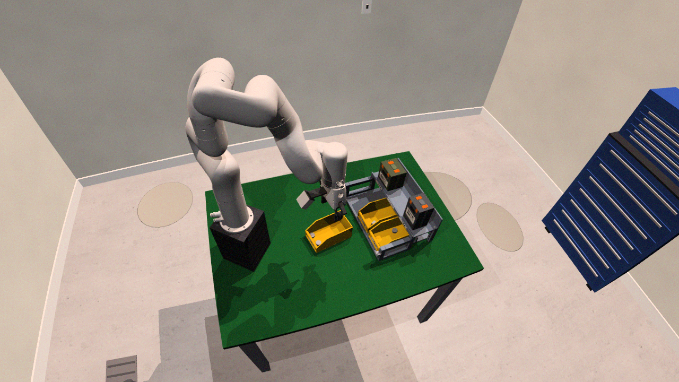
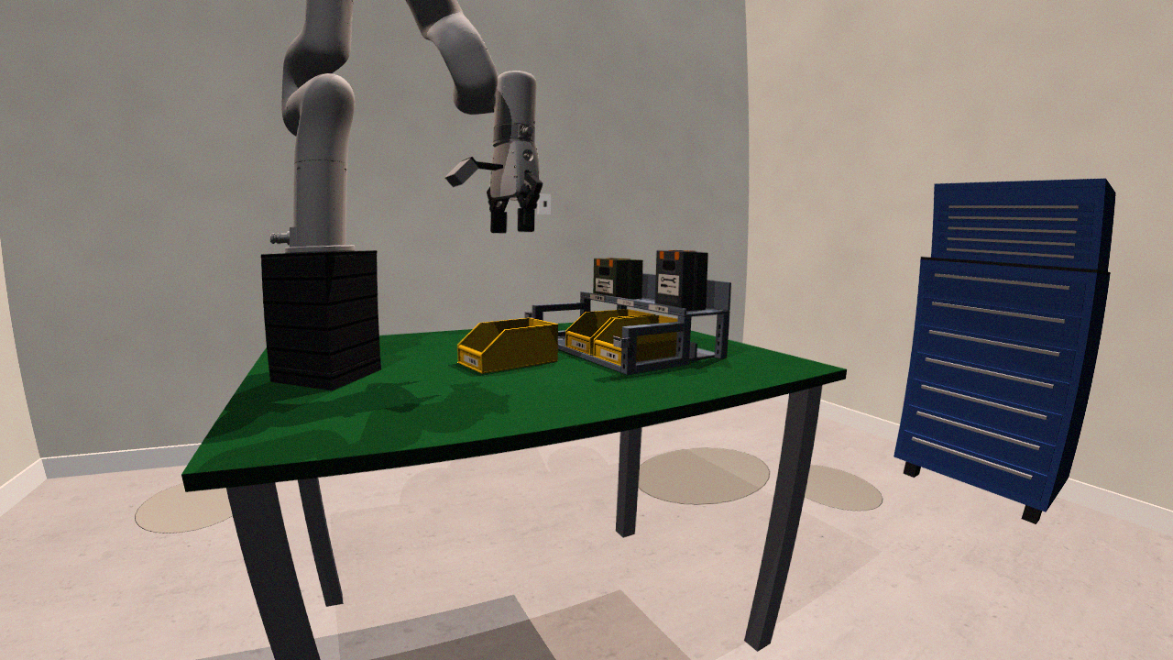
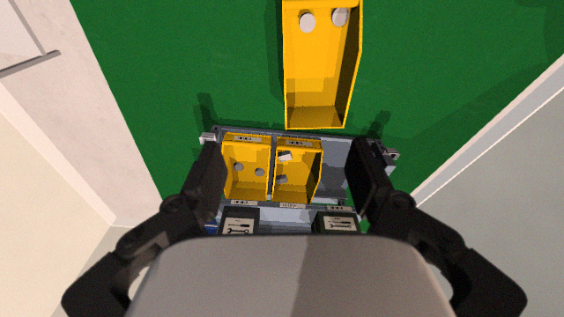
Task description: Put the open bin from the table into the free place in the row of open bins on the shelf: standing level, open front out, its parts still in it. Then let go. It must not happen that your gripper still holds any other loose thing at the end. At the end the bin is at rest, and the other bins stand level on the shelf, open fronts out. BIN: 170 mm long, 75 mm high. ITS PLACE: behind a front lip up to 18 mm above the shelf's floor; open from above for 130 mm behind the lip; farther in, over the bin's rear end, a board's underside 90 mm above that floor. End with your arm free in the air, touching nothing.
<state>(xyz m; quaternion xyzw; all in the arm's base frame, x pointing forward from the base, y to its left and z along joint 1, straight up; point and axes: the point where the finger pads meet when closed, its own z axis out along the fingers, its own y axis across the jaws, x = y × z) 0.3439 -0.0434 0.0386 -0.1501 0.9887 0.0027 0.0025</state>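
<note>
Loose bin: the yellow open bin (image 2: 508,344) stands level on the green surface (image 2: 459,410), just in front of the shelf, two round parts (image 3: 307,22) lying near its open front.
Long axis: runs straight away from the shelf, low open front pointing outward and taller rear wall (image 3: 314,117) toward the rack, across the row's direction.
Shelf: the grey shelf rack (image 1: 429,223) holds two yellow bins (image 3: 247,167) side by side; the free place (image 3: 333,169) lies beside them at the end of the row.
Gripper: the gripper (image 2: 510,219) hangs high above the bin's rear end, fingers spread wide and holding nothing.
Coming move: likely a straight descent onto the rear wall.
</note>
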